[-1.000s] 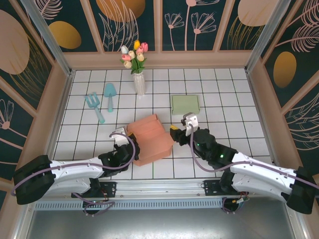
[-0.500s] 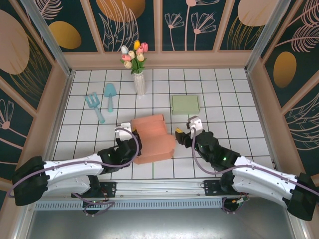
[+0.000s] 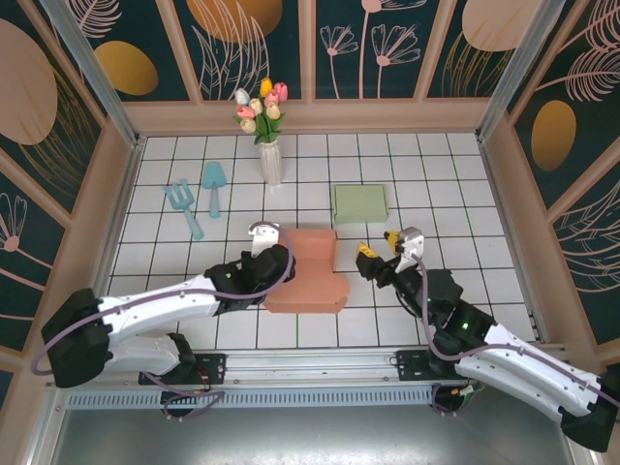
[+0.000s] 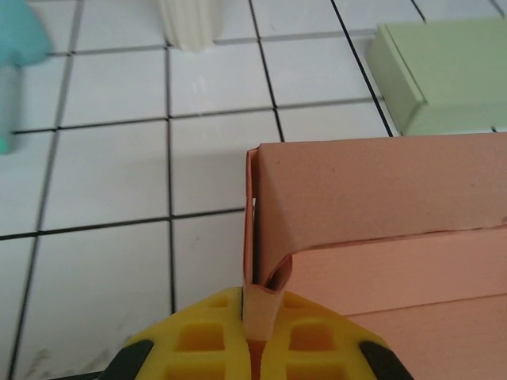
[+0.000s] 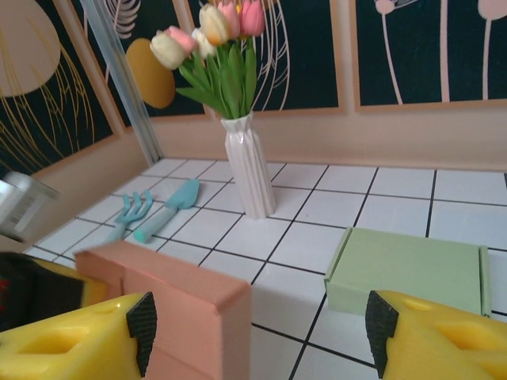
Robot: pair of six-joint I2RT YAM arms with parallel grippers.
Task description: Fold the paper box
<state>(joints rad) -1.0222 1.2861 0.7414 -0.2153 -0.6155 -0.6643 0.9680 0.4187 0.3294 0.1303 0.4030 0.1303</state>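
While a thin upright wall at the 9 o'clock edge of the paper box (image 3: 312, 276) is pinched between the pressed-together fingers of the left hand (image 4: 257, 339), the box itself is seen lying on the tiled counter (image 3: 436, 174), a little toward 6 o'clock from its middle and only partly formed. The right hand (image 5: 261, 334) is held spread and empty just beside the box's 3 o'clock edge, apart from it. Since the box is gripped on one side alone, it could be dragged or swung across the smooth tiles if that wall is pulled. The card, being thin, could also be creased off its fold line or torn at the pinch. A raised wall might spring back flat if it is released before being tucked. If the spread right hand is brought in too low, the near wall could be caught and crushed by a finger. A closed green box (image 3: 360, 203) lies near at 1 o'clock and could be struck by a flap or by the right hand. A white vase (image 3: 270, 160) of tulips (image 3: 262, 105) stands at 11 o'clock, and a teal fork (image 3: 184, 205) and trowel (image 3: 213, 184) lie at 10 o'clock, well apart from the work.
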